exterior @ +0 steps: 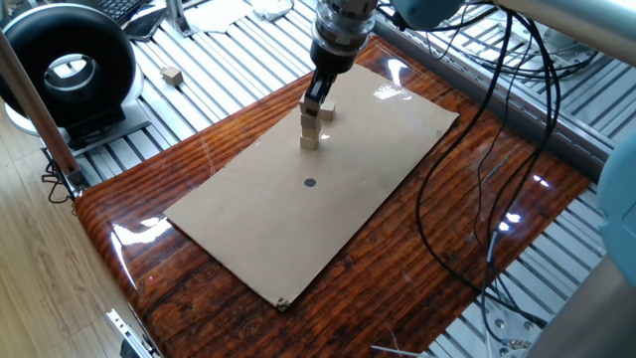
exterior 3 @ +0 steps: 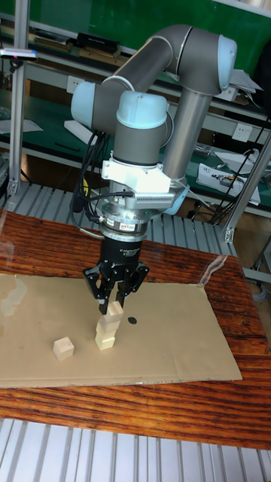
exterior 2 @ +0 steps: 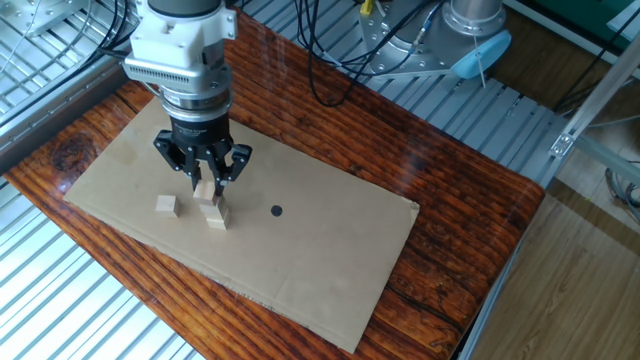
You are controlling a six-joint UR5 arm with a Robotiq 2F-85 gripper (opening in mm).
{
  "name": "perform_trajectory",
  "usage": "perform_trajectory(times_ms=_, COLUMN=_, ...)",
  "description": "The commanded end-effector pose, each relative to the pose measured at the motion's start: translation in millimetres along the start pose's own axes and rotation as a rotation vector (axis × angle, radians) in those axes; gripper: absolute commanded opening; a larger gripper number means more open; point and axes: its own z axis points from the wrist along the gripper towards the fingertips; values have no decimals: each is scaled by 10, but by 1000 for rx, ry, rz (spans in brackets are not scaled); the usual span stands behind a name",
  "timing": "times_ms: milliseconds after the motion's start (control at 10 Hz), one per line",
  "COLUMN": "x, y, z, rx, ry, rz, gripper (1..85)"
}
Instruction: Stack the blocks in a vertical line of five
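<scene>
A short stack of pale wood blocks [exterior: 310,134] stands on the cardboard sheet [exterior: 298,239], and shows in the other fixed view as the stack [exterior 2: 214,212] and in the tall view as the stack [exterior 3: 106,335]. My gripper [exterior 2: 205,187] points straight down over it. Its fingers are shut on the top block [exterior 3: 114,309], which sits slightly off-centre on the ones below. One loose block [exterior 2: 167,205] lies on the sheet just beside the stack. Another tan cube [exterior: 172,75] rests on the metal slats off the table.
A small dark round spot [exterior: 309,183] marks the sheet near the stack. A black ring-shaped device [exterior: 65,70] stands at the far left. Black cables [exterior: 497,149] hang over the glossy wooden table's right side.
</scene>
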Motion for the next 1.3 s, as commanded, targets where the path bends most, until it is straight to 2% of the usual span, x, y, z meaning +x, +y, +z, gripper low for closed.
perform_trajectory(times_ms=0, x=-21, y=-1, z=-9, rx=-6, ry=-11, rz=3, gripper=163)
perform_trajectory(times_ms=400, x=-3, y=11, z=-8, rx=-12, ry=-8, rz=-4, gripper=283)
perform_trajectory(times_ms=600, x=-2, y=29, z=-2, rx=-25, ry=-13, rz=-16, gripper=420)
perform_trajectory(times_ms=700, x=5, y=26, z=0, rx=-26, ry=-11, rz=-24, gripper=537)
perform_trajectory(times_ms=800, x=4, y=26, z=2, rx=-28, ry=-14, rz=-29, gripper=577)
perform_trajectory(times_ms=1200, x=56, y=2, z=2, rx=-31, ry=-11, rz=-40, gripper=640)
